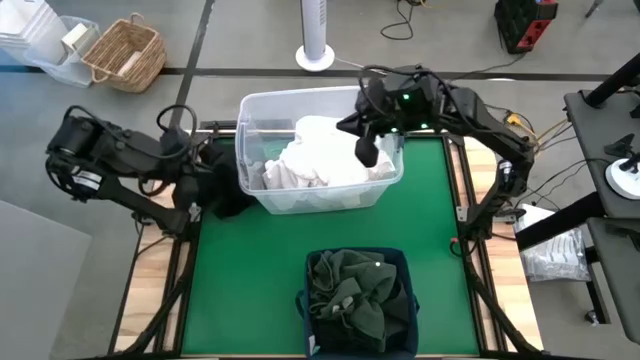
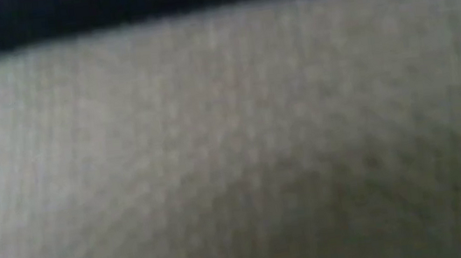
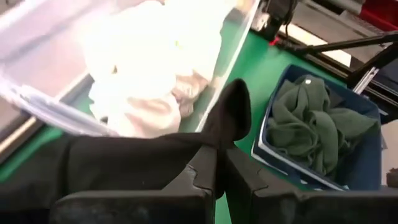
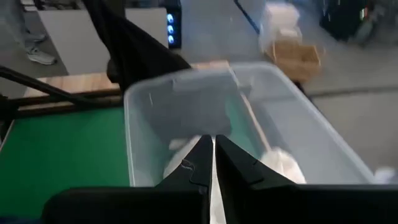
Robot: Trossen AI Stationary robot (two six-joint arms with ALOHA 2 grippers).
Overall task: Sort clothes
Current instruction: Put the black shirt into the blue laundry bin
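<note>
A black garment (image 3: pixel 124 158) is being gripped by the clenched left gripper (image 3: pixel 217 171) beside the clear tub (image 1: pixel 255 150), presumably for the dark pile; above the tub, the right gripper (image 4: pixel 213 163) is just starting to open, empty.

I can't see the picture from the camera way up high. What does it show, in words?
Two dark robot arms work over a green table. The left pincer is shut on a black garment beside a clear plastic tub of white clothes, and the shut right pincer hangs above that tub. A navy bin nearer the front holds dark green clothes.
</note>
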